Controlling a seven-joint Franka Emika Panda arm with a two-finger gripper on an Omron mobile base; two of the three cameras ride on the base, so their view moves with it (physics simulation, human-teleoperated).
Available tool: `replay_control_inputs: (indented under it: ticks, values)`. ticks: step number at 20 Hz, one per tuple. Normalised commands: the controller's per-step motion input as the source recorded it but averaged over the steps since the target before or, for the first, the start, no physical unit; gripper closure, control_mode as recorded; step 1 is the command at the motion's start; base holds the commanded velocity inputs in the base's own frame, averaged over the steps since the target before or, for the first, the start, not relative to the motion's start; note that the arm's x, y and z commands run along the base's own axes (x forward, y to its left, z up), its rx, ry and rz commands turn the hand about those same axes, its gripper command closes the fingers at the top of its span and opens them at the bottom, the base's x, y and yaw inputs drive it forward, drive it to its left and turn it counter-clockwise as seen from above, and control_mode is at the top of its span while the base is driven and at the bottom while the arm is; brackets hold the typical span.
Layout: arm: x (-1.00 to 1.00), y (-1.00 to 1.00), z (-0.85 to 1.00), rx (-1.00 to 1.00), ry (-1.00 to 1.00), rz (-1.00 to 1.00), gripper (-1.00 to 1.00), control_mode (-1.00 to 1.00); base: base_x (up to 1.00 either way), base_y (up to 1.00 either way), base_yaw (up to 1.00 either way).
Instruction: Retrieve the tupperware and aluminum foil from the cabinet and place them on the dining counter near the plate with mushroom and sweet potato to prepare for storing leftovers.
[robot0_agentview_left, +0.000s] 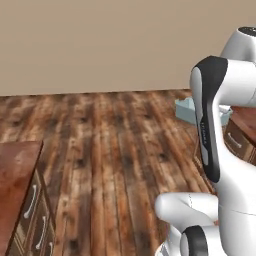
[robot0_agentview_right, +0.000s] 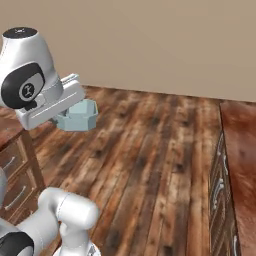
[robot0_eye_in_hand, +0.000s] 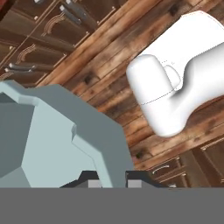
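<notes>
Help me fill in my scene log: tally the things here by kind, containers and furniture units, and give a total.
tupperware: 1, carried in the jaws above the floor
drawer-fronted counters: 2, one on the left and one on the right
Total: 3

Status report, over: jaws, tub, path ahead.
Gripper shut on the tupperware, jaws pinching its wall. Tub carried in the air above the wood floor. Drawer units on both sides; floor between them open.
</notes>
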Motion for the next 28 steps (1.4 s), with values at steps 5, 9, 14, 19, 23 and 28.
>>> replay_control_inputs:
  ticks: [5, 9, 14, 19, 23, 28]
  values:
    - [0.00, 0.00, 0.00, 0.00, 0.00, 0.00, 1.00, 1.00, 1.00, 0.33, -0.35]
    - [0.00, 0.00, 0.00, 0.00, 0.00, 0.00, 1.00, 1.00, 1.00, 0.59, -0.12]
    - [0.00, 0.00, 0.00, 0.00, 0.00, 0.00, 1.00, 1.00, 1.00, 0.39, 0.24]
    - [0.00, 0.00, 0.00, 0.00, 0.00, 0.00, 1.00, 1.00, 1.00, 0.00, 0.53]
    - [0.00, 0.00, 0.00, 0.00, 0.00, 0.00, 1.00, 1.00, 1.00, -0.01, 0.66]
    - [0.00, 0.00, 0.00, 0.00, 0.00, 0.00, 1.00, 1.00, 1.00, -0.03, 0.69]
